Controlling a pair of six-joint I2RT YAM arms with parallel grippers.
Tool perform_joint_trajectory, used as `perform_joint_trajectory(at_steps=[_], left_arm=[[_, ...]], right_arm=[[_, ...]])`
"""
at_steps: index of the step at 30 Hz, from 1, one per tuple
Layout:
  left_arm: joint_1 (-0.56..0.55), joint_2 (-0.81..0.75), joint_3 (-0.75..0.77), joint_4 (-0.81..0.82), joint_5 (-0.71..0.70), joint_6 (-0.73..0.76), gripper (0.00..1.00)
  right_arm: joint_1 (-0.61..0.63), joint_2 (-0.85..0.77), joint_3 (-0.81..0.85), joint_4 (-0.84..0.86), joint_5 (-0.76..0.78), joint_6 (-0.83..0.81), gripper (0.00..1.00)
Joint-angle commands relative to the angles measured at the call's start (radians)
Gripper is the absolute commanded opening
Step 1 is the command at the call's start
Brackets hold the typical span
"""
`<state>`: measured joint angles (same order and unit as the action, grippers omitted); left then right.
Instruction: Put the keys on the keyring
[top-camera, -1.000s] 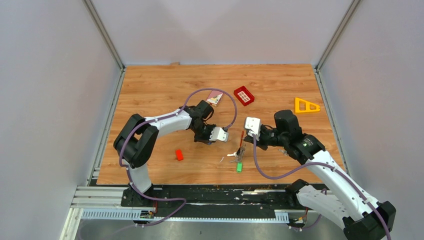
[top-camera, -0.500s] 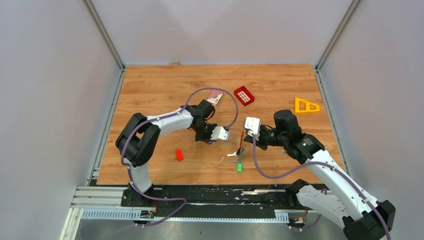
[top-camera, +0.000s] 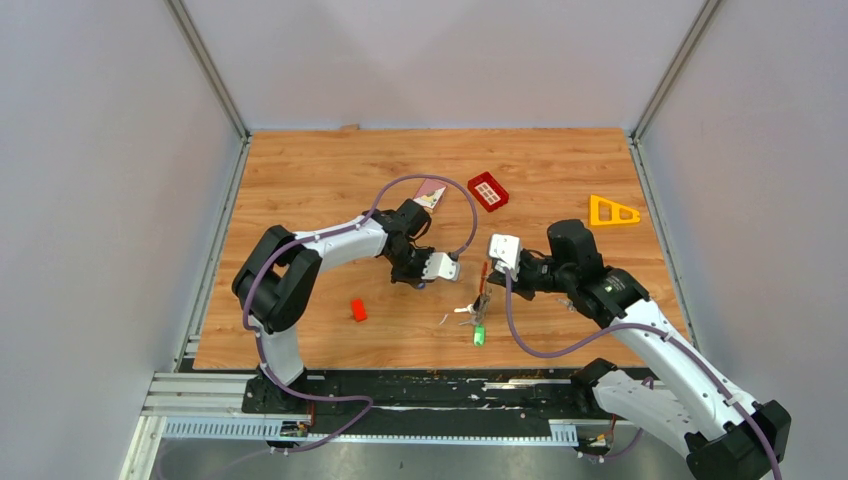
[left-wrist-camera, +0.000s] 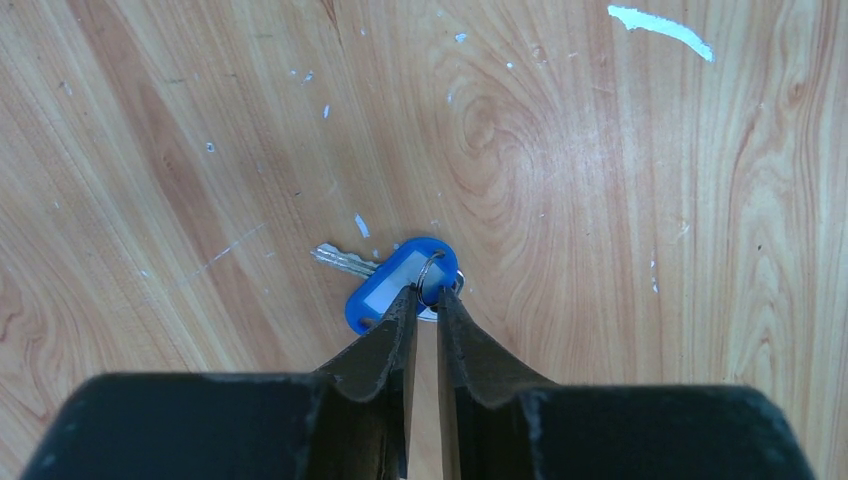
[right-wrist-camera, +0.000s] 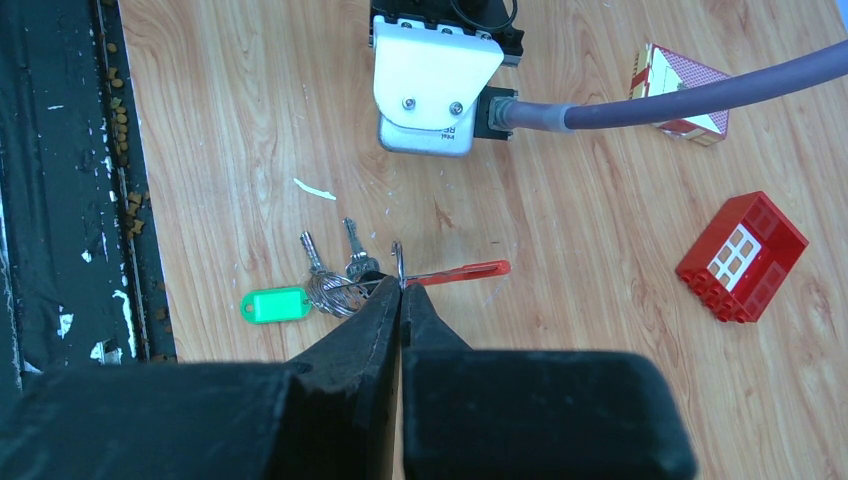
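The wooden desk (top-camera: 300, 180) carries everything. The left arm (top-camera: 330, 245) and the right arm (top-camera: 640, 320) both reach in toward its middle, and their wrists are near each other.

A red gridded tray (top-camera: 488, 191) lies toward the far side. A yellow triangular frame (top-camera: 613, 211) lies well off to the right, and a small red-and-white box (top-camera: 430, 196) sits just left of the tray.

The right end effector (right-wrist-camera: 400, 283) is closed tight on the keyring (right-wrist-camera: 398, 258). It pinches the metal ring so that it stands on edge, and the glossy red piece (right-wrist-camera: 460, 270) sticks out sideways from it. Just beside that grip, a bunch lies on the desk between the two wrists. It is made up of a coiled ring, two bare silver keys (right-wrist-camera: 352, 250) and a green-tagged key (right-wrist-camera: 275, 303).

The left end effector (left-wrist-camera: 425, 292) is down at the desk over the blue-tagged key (left-wrist-camera: 390, 290), which lies flat with its silver blade pointing away to the left. The fingertips (left-wrist-camera: 405, 305) stand almost together with only a thin slit between them. They sit either side of the small ring on the blue tag, but I cannot tell whether they actually clamp it.

A small red block (top-camera: 358, 310) lies alone nearer the front edge, well apart from the keys.
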<state>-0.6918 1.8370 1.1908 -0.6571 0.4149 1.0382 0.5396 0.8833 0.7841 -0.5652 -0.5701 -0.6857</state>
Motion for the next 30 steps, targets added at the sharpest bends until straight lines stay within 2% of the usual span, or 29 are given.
perform_joint_trajectory(at_steps=[1,9,14,20,30], left_arm=[[-0.003,0.008,0.029,-0.033,0.028,-0.012,0.20],[-0.003,0.016,0.039,-0.038,0.031,-0.030,0.25],[-0.006,0.021,0.048,-0.038,0.035,-0.045,0.25],[-0.009,0.036,0.063,-0.045,0.029,-0.061,0.20],[-0.009,0.043,0.074,-0.079,0.044,-0.055,0.03]], right_arm=[[-0.005,0.003,0.004,0.026,-0.020,-0.013,0.00],[-0.005,0.009,0.006,0.027,-0.019,-0.014,0.00],[-0.004,0.009,0.006,0.025,-0.018,-0.016,0.00],[-0.005,0.008,0.004,0.026,-0.018,-0.017,0.00],[-0.005,0.011,0.004,0.025,-0.016,-0.019,0.00]])
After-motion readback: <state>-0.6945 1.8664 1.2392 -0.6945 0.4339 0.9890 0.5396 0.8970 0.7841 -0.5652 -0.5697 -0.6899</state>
